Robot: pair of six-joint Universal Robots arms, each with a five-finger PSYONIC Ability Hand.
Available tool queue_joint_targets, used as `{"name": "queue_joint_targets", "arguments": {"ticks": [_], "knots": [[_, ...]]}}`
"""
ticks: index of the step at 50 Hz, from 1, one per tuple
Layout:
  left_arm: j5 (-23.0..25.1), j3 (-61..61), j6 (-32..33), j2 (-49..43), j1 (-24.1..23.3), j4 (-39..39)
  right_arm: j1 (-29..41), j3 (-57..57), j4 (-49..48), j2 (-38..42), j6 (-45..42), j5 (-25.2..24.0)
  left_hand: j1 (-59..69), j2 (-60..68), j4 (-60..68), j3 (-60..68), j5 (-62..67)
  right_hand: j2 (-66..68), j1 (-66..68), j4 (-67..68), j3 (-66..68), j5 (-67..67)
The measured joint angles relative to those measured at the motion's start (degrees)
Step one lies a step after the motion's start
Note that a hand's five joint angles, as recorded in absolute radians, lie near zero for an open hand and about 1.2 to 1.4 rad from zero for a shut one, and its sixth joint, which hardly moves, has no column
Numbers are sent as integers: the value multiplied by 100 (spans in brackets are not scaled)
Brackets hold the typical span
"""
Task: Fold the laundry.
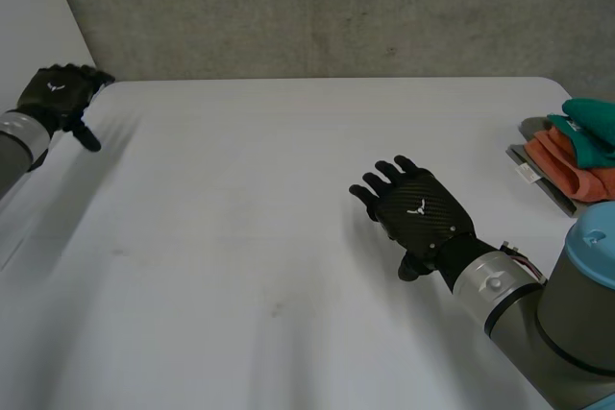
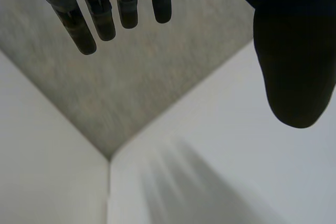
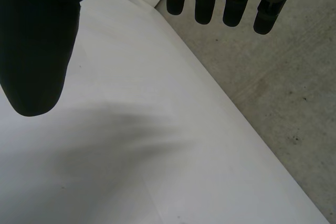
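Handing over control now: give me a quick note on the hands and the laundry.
Left hand: open, holding nothing, at the table's far left corner.
Right hand: open, holding nothing, above the table's middle-right.
Laundry: a stack of folded cloths, teal on orange, sits at the table's right edge.
Done: that stack looks folded.
To do: neither hand has a cloth; any next piece must be fetched.

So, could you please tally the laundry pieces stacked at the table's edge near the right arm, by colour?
teal piece: 1
orange piece: 1
grey piece, at the bottom: 1
Total: 3
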Motion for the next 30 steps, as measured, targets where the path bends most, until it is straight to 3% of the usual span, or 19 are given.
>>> {"name": "queue_joint_targets", "arguments": {"ticks": [9, 12, 19, 23, 30], "knots": [[-484, -1023, 919, 996, 299, -2332, -2, -32, 45, 14, -12, 48, 0, 0, 0, 0, 0, 0, 0, 0, 0, 0], [-374, -1665, 1204, 1442, 427, -2515, 14, -44, 55, 28, -13, 49, 0, 0, 0, 0, 0, 0, 0, 0, 0, 0], [147, -3297, 1283, 2524, 724, -1455, 25, -93, 130, 37, 17, 46, 0, 0, 0, 0, 0, 0, 0, 0, 0, 0], [446, -4338, 966, 3163, 862, -200, -49, -222, 333, 24, 101, 11, 0, 0, 0, 0, 0, 0, 0, 0, 0, 0], [409, -4936, 79, 3791, 727, 665, -264, -639, 781, -113, 562, -87, 1, 0, 0, 0, 0, 0, 0, 0, 0, 0]]}}
